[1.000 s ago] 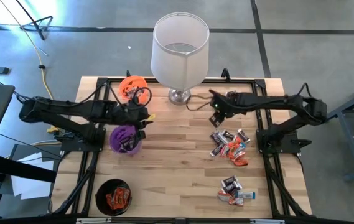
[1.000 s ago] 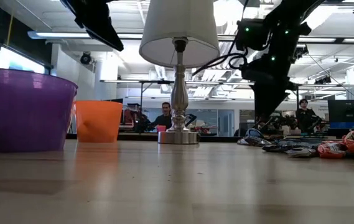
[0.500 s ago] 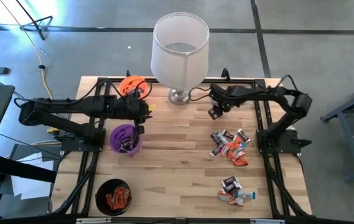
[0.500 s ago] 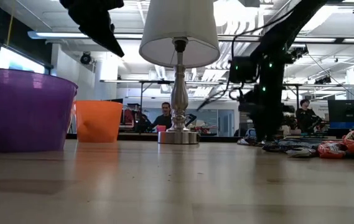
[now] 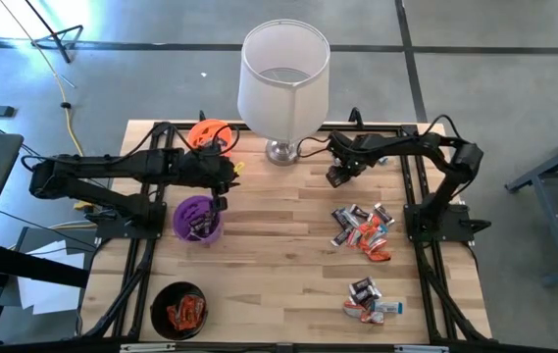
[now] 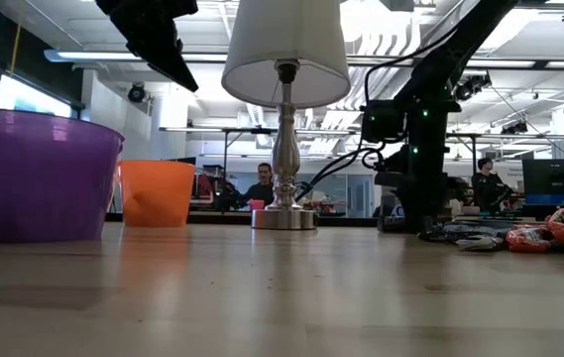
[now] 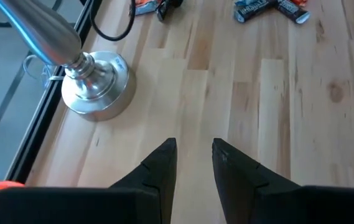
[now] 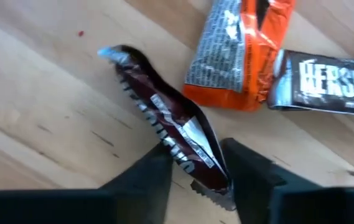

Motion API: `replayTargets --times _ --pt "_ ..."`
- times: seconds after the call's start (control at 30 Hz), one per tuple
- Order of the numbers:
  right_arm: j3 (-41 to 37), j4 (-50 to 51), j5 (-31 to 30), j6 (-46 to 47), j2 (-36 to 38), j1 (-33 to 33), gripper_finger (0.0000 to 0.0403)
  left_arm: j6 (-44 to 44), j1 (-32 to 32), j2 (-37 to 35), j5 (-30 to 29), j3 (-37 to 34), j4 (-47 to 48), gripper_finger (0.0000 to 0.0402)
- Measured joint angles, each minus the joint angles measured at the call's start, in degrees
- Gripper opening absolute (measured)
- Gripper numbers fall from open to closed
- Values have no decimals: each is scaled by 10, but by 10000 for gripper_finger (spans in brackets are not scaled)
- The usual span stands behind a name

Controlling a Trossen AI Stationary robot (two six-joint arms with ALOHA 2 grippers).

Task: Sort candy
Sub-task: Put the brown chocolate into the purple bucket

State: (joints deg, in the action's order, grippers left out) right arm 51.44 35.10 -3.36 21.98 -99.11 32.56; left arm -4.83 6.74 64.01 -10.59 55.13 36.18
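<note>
Candy in orange, dark brown and silver wrappers lies on the table in three groups point(image 5: 361, 229) point(image 5: 370, 300). My right gripper point(image 5: 336, 179) points down at the table right of the lamp base point(image 5: 280, 152), closing on a dark brown candy point(image 8: 164, 124). That candy lies beside an orange candy point(image 8: 239, 50) and a dark Hershey's candy point(image 8: 326, 84). My left gripper point(image 5: 231, 174) hangs above the table between the purple cup point(image 5: 198, 218) and the orange cup point(image 5: 210, 135), open by a narrow gap point(image 7: 192, 152), with nothing in it. My right gripper is closing on the dark brown candy at its near crimped end point(image 8: 204, 180), one finger point(image 8: 251, 180) on each long side. The fingers come from above, pointing down. The candy lies flat on the table, and most of its length reaches out past the fingers.
A tall lamp with a white shade point(image 5: 283, 74) stands at the far middle, its cord point(image 7: 111, 25) running off the table's far edge. A black cup point(image 5: 180, 309) with orange candy stands near left. The purple cup holds dark candy. A person point(image 6: 260, 188) sits beyond the table.
My right gripper has sunk from well above the table down onto the candy beside the lamp base, its arm folding in. My left gripper has swung a little toward the far edge, away from the purple cup.
</note>
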Motion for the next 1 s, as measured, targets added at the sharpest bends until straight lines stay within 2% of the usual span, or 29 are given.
replayTargets --times 0.1,0.17,0.33,0.43,0.63,0.8,1.0 --pt "0 7 6 -3 3 -6 43 20 0 0 0 0 0 90" --pt "0 15 9 -10 10 -12 16 37 0 0 7 0 0 90" --pt "-9 92 51 4 52 -57 24 75 -12 0 50 -5 -18 90" --pt "-4 66 49 23 99 -99 9 86 -31 0 67 -37 -85 90" --pt "3 -11 48 103 185 -213 6 88 -54 8 75 -105 -266 90" --pt "26 -115 13 130 219 -308 5 88 -54 33 75 -129 -409 90" --pt "57 -200 -83 92 208 -397 3 86 -54 94 78 -131 -539 90"
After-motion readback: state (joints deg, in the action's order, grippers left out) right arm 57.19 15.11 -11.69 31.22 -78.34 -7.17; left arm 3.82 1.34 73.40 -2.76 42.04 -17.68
